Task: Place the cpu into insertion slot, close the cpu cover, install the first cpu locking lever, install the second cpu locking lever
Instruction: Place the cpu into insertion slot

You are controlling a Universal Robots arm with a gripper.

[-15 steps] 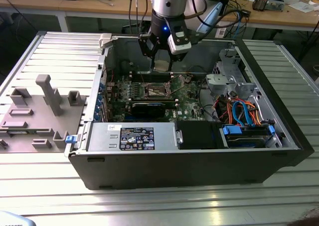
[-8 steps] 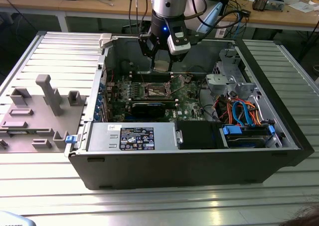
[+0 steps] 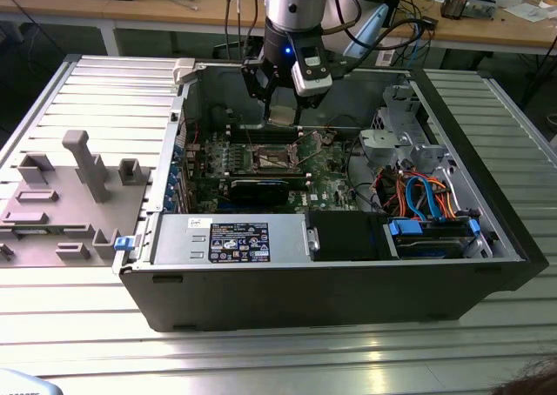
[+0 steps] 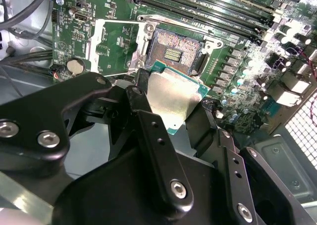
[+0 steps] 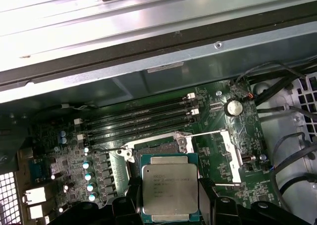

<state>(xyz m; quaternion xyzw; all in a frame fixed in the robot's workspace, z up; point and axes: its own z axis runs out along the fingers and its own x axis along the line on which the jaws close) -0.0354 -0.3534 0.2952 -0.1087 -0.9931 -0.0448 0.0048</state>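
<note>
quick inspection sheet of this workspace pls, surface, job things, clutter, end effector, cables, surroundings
surface: ribbed metal table with an open computer case on it
job's things: cpu held over the insertion slot, not seated; slot empty; cpu cover swung open beside it
clutter: grey fixture tray at the exterior view's left
end effector: shut on the cpu's edges
cables: orange and blue cables inside the case
surroundings: wooden bench behind the table

Ribbed metal desk [image 3: 261,360]. Open computer case [image 3: 305,295] sits mid-desk. Grey plastic fixture [image 3: 57,208] lies just beside it, toward the exterior view's left.
</note>
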